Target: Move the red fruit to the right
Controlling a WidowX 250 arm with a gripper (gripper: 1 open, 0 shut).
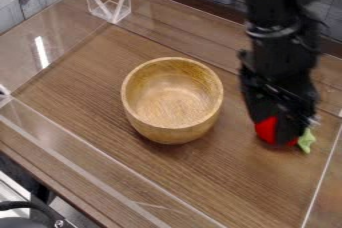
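— Fruit first: where is that small round bright-red toy fruit (273, 130) with the pale green leafy cap?

— On the dark wooden tabletop (160, 172), right of the round light-wood bowl (173, 98) and apart from it. Its leafy end sticks out on the right, toward the table's right edge.

— And the black robot gripper (275, 124)?

— Pointing steeply down, straight over the fruit. Its dark fingers (254, 112) stand on both sides of the red body, so red shows in the gap between them. Whether they actually pinch it or only bracket it — I cannot tell from here.

— Is the fruit on the wood?

— It looks low, at or just above the surface; the fingers hide its underside.

— Anything else?

— Clear plastic walls (54, 142) rim the table, with a small clear bracket (110, 5) at the far corner.
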